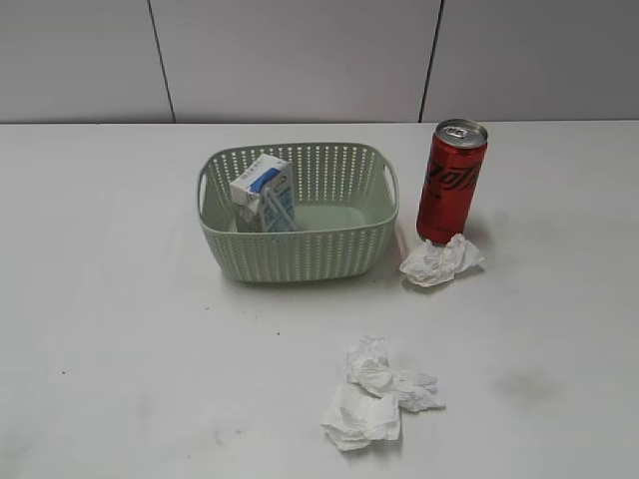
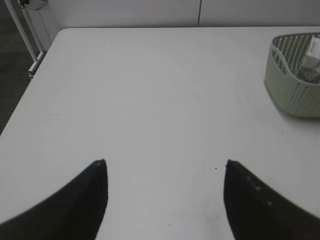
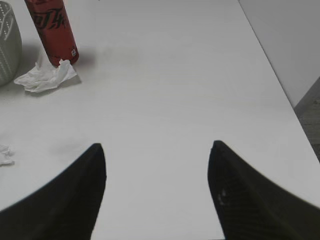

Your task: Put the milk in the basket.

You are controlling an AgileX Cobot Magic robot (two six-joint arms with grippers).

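Observation:
The milk [image 1: 263, 192], a small white carton with blue markings, stands tilted inside the pale green basket [image 1: 300, 251] at its left end. The basket also shows at the right edge of the left wrist view [image 2: 290, 90], with the milk [image 2: 313, 50] inside. A sliver of the basket [image 3: 7, 50] shows at the left of the right wrist view. My left gripper [image 2: 165, 162] is open and empty over bare table, far left of the basket. My right gripper [image 3: 156, 145] is open and empty over bare table, right of the can. Neither gripper shows in the exterior view.
A red can [image 1: 451, 180] stands right of the basket, also in the right wrist view [image 3: 51, 30]. A crumpled tissue [image 1: 439, 261] lies at its foot [image 3: 46, 76]. Another tissue pile [image 1: 377, 394] lies nearer the front. Table edges show left [image 2: 25, 95] and right [image 3: 280, 85].

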